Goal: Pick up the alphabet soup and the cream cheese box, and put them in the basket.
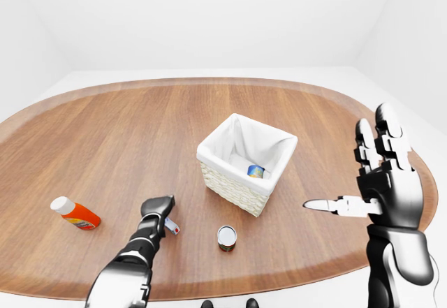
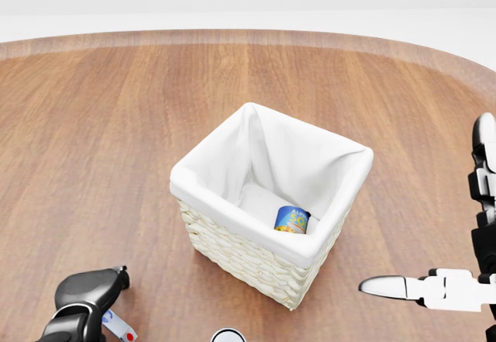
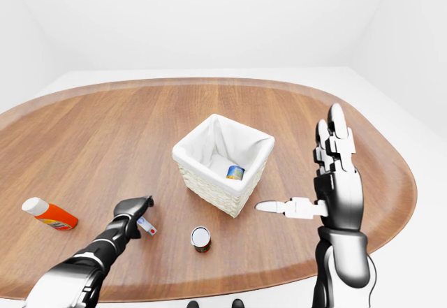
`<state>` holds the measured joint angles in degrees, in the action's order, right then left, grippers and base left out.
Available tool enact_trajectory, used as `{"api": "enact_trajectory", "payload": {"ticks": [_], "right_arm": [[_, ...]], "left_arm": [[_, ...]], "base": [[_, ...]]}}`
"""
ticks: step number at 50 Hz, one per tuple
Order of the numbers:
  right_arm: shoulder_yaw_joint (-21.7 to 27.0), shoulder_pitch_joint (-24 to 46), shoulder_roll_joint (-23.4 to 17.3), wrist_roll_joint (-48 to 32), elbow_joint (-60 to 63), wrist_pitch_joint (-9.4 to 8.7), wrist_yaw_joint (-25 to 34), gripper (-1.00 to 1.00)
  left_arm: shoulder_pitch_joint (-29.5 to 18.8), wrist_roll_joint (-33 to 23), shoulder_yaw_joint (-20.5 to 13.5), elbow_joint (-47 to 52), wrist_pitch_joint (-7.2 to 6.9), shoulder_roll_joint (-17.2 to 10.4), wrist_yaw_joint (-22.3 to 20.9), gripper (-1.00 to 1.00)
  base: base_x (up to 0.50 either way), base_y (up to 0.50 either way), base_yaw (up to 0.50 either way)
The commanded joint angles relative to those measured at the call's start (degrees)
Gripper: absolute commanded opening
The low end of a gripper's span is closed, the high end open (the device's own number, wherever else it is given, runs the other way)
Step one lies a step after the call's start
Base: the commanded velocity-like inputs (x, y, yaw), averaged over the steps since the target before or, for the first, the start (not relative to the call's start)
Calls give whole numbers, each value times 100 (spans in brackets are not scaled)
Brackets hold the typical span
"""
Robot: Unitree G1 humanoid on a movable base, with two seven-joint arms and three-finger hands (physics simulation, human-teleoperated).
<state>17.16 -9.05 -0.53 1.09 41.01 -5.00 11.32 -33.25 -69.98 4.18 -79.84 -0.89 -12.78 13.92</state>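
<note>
While the left hand sits low over the box, these points stand:

Risk, grasp: the left hand (image 3: 134,207) comes at the cream cheese box (image 3: 146,225) from above and from the left of the right-eye view; I judge a shallow or skewed closing could push the flat box along the table (image 1: 126,133) instead of lifting it.
Risk, neighbours: a small can (image 1: 226,237) stands near the box, lower centre of the left-eye view, just below the basket; a wide sweep could knock it. An orange bottle (image 1: 75,213) lies well apart at lower left, so it is little threat.
Risk, drop-off: the basket wall is tall; a low carry could catch the rim and tip or shove it.
Basket: a wicker basket (image 2: 256,262) with white liner stands mid-table, upright.
Basket contents: the soup (image 2: 292,219) lies inside, against the lower right wall in the head view; nothing else shows in it.
Box: on the table at lower left of the head view, partly hidden under the left hand, not yet in the basket.
Left hand: fingers drawn in above the box; I cannot tell whether they grip it.
Right hand (image 1: 377,182): released, fingers spread upright, thumb toward the basket, holding nothing.
</note>
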Motion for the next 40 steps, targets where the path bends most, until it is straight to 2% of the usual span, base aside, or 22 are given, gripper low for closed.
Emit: {"api": "enact_trajectory", "payload": {"ticks": [1, 2, 3, 4, 5, 10, 28, 35, 36, 40], "right_arm": [[29, -17, 18, 129, 137, 0, 29, 100], [29, -17, 18, 129, 138, 0, 29, 100], [41, -20, 24, 164, 167, 0, 37, 100], [39, -24, 24, 169, 171, 0, 41, 100], [36, -27, 24, 178, 188, 0, 47, 100], [17, -38, 36, 194, 205, 0, 50, 100], [90, -71, 47, 401, 383, 0, 134, 100], [14, -133, 66, 263, 400, 0, 174, 100], [15, -134, 68, 262, 418, 0, 179, 100], [-48, -145, 78, 188, 456, 0, 187, 100]], "left_arm": [[26, -156, -79, -41, -2, 76, -145, 21], [26, -159, -82, -40, -2, 76, -146, 21], [26, -176, -87, -47, 13, 99, -164, 6], [24, -188, -97, -49, 6, 104, -173, 4], [10, -187, -121, -51, 11, 106, -191, -20], [29, -209, -168, -54, 24, 122, -211, -100], [52, -172, -235, -53, 53, 159, -235, -100], [-121, 266, -376, -6, 210, 92, 51, -100], [-158, 355, -392, 5, 267, 73, 62, -100], [-303, 664, -408, 56, 330, -19, 244, -100]], "base": [[0, 0, 0], [0, 0, 0], [0, 0, 0], [0, 0, 0], [0, 0, 0], [0, 0, 0], [0, 0, 0], [0, 0, 0], [0, 0, 0], [0, 0, 0]]}}
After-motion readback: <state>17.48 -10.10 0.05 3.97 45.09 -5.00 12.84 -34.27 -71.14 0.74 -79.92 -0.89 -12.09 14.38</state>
